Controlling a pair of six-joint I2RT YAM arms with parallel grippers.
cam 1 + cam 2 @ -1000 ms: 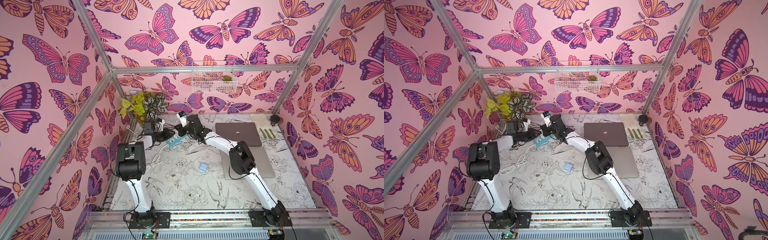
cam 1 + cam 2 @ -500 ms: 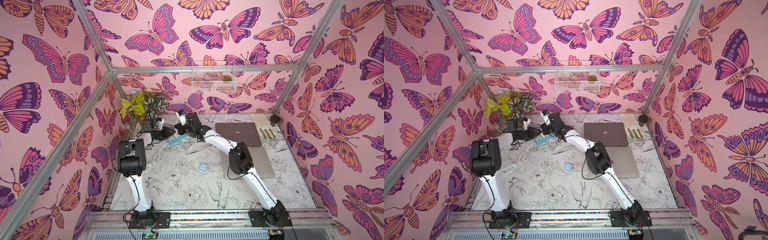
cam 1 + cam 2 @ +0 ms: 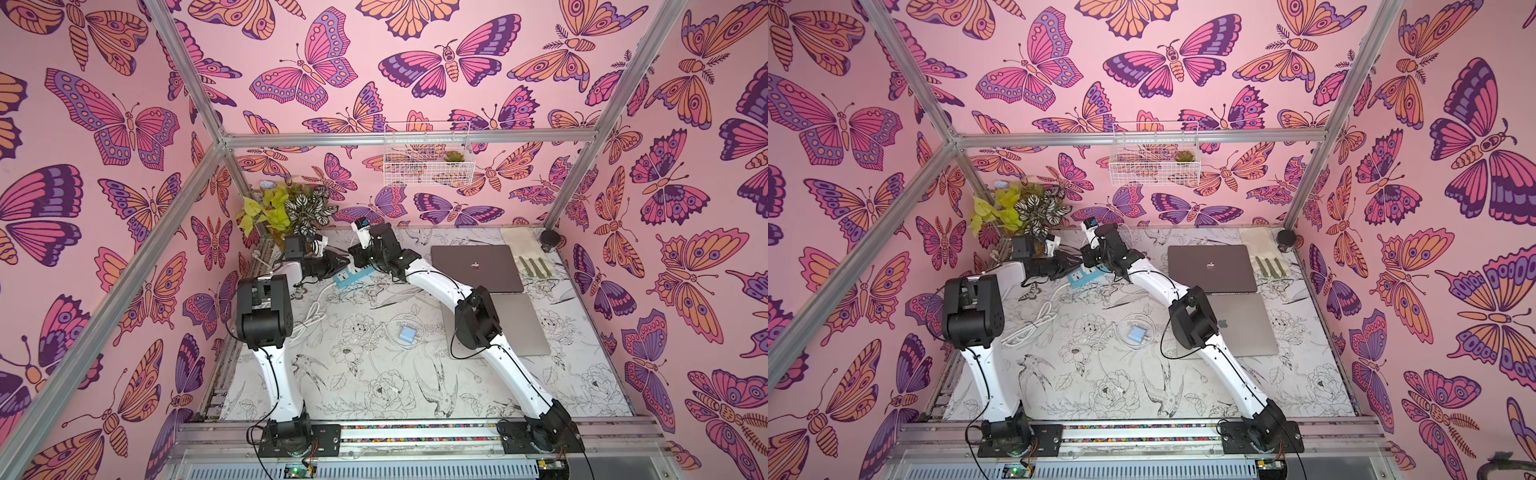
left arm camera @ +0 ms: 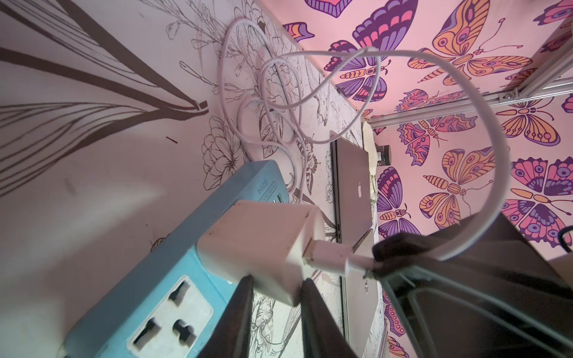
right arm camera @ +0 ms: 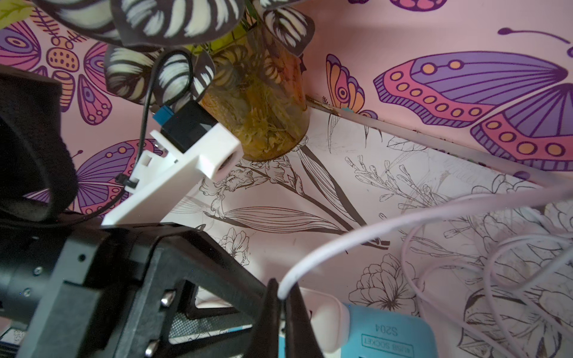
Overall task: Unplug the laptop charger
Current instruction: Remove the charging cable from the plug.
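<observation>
The laptop charger is a white brick [image 4: 257, 248] sitting against the face of a blue power strip [image 4: 148, 297] at the back left of the table. My left gripper [image 4: 277, 283] is shut on the brick's near end, one finger on each side. A white cable [image 4: 496, 173] leaves the brick's plug and loops up. My right gripper [image 5: 282, 289] is shut on that cable just above the brick [image 5: 322, 322]. In both top views the two grippers meet tip to tip over the strip [image 3: 353, 276], left gripper [image 3: 340, 262] and right gripper [image 3: 356, 258]. The brick's prongs are hidden.
A closed grey laptop [image 3: 476, 268] lies right of the strip, with a second one [image 3: 519, 328] nearer the front. A small blue adapter [image 3: 406, 333] with a coiled cable lies mid-table. A potted plant [image 3: 291, 208] stands in the back left corner, close behind the grippers.
My left gripper has stayed in nearly the same spot at the strip. The right arm has hardly moved and keeps its hold on the cable.
</observation>
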